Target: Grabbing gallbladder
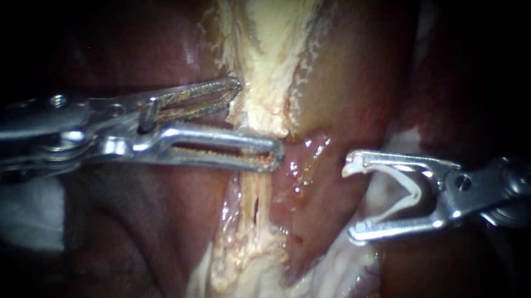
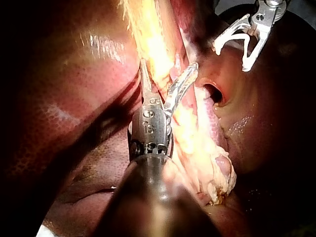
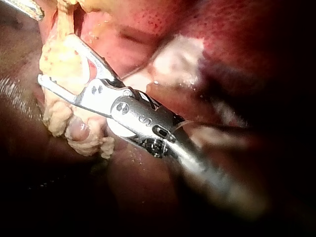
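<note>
My left instrument [image 1: 256, 121] comes in from the left with its two long toothed jaws open. The upper jaw's tip touches the edge of a pale yellow tissue strip [image 1: 270, 58]; the lower jaw lies across that strip. In the left wrist view the jaws [image 2: 169, 66] flank the same strip [image 2: 153, 44]. The strip is the gallbladder; olive-brown liver lies just right of it. My right instrument [image 1: 352, 199] stands wide apart to the right, clear of the tissue, with a white V-shaped clip [image 1: 412, 187] seated between both jaws. The right wrist view shows these jaws [image 3: 59, 60] over frayed yellow tissue [image 3: 61, 116].
Dark red liver [image 1: 152, 222] lies left of the strip, glistening pink tissue [image 1: 303, 175] between the two instruments. Whitish tissue [image 1: 313, 285] spreads along the lower edge. A white patch, perhaps gauze [image 1: 19, 215], shows under the left shaft. A small round opening [image 2: 215, 91] shows beside the left jaws.
</note>
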Tool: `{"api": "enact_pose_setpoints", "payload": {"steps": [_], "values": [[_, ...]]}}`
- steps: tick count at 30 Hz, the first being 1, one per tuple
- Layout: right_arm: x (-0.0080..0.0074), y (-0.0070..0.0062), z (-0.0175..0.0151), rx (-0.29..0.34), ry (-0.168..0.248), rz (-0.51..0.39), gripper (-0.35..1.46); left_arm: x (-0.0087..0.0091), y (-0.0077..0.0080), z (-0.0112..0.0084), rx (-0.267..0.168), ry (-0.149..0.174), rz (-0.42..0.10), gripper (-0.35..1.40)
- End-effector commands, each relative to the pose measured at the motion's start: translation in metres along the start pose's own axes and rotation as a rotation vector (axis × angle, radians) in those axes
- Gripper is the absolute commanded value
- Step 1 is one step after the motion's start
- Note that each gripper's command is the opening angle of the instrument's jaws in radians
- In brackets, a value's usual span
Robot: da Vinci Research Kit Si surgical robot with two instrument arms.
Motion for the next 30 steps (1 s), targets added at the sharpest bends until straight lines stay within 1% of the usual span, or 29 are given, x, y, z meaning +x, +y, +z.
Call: {"api": "enact_pose_setpoints", "payload": {"steps": [1,5,6,8,10,11,12,14,17,19,22,30], "values": [[0.0,0.0,0.0,0.0,0.0,0.0,0.57,0.0,0.0002,0.0001,-0.002,0.003,-0.001,0.64],[0.0,0.0,0.0,0.0,0.0,0.0,0.57,0.0001,0.0009,0.0003,0.001,0.007,0.0,0.51],[0.0001,0.0,0.0,0.0,0.0,0.0,0.57,0.0001,0.0011,0.0003,0.004,0.008,0.006,0.44],[0.0001,0.0,0.0,0.0,0.0,0.0,0.57,0.0001,0.0014,0.0004,0.003,0.014,-0.005,0.27],[0.0001,-0.0001,0.0,0.001,0.0,0.0,0.57,0.0001,0.0018,0.0003,0.004,0.014,-0.011,0.0],[0.0001,-0.0001,0.0,0.001,0.0,0.0,0.57,0.0002,0.002,0.0003,0.004,0.014,-0.01,-0.22],[0.0001,-0.0001,0.0,0.001,0.0,0.0,0.57,0.0002,0.0022,0.0002,0.004,0.017,-0.01,-0.35],[0.0001,-0.0001,0.0,0.001,0.0,0.0,0.57,0.0003,0.0027,0.0001,0.002,0.032,-0.008,-0.35],[0.0001,-0.0001,0.0,0.001,0.0,0.0,0.57,0.0003,0.0033,0.0,-0.004,0.079,-0.032,-0.35],[0.0001,-0.0001,0.0,0.001,0.0,0.0,0.57,0.0003,0.0035,-0.0002,-0.005,0.097,-0.037,-0.35],[0.0001,-0.0001,0.0,0.001,0.0,0.0,0.57,0.0002,0.0033,-0.0004,-0.001,0.111,-0.049,-0.35],[0.0001,-0.0001,0.0,0.001,0.0,0.0,0.57,0.0001,0.003,-0.0005,0.003,0.112,-0.068,-0.35]]}}
